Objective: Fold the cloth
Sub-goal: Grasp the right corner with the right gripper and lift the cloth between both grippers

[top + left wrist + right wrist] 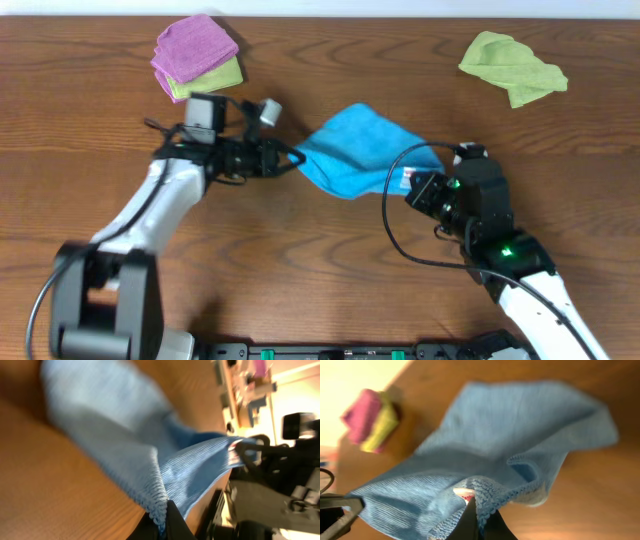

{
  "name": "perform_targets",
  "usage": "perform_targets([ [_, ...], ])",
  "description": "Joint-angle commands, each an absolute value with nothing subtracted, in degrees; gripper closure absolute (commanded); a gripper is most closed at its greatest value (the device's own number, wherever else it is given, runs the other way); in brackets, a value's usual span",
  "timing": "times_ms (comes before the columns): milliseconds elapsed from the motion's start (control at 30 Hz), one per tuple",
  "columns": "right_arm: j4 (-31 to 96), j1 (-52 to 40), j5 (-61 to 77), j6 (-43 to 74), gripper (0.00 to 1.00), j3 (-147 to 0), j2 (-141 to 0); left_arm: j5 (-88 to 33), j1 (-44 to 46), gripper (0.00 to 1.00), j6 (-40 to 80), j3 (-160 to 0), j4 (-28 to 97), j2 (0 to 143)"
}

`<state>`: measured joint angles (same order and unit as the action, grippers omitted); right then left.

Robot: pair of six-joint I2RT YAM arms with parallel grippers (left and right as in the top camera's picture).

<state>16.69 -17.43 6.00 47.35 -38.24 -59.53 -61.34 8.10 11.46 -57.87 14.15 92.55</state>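
A blue cloth (362, 150) lies partly lifted in the middle of the wooden table. My left gripper (293, 158) is shut on its left corner; in the left wrist view the cloth's hem (159, 502) is pinched between the black fingers (161, 529). My right gripper (412, 180) is shut on the cloth's near right corner, by its white label. In the right wrist view the fingers (480, 522) clamp the knitted edge of the cloth (510, 430), which spreads out away from them. The near edge is held stretched between both grippers.
A folded stack of a pink cloth (193, 47) on a yellow-green one (212, 78) sits at the back left, also in the right wrist view (370, 422). A crumpled green cloth (512, 65) lies at the back right. Black cable loops by the right arm (395, 220).
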Motion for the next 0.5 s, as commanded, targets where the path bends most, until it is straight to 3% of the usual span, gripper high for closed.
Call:
perform_targets([
  [0, 15.3, -16.9, 8.3, 46.0, 0.99, -42.4, -62.0, -62.2, 6.5, 0.94, 14.3, -59.5, 14.0, 88.4],
  [467, 15.2, -13.3, 8.4, 36.6, 0.98, -64.3, -81.8, -55.9, 5.0, 0.94, 30.7, -60.2, -8.0, 86.9],
])
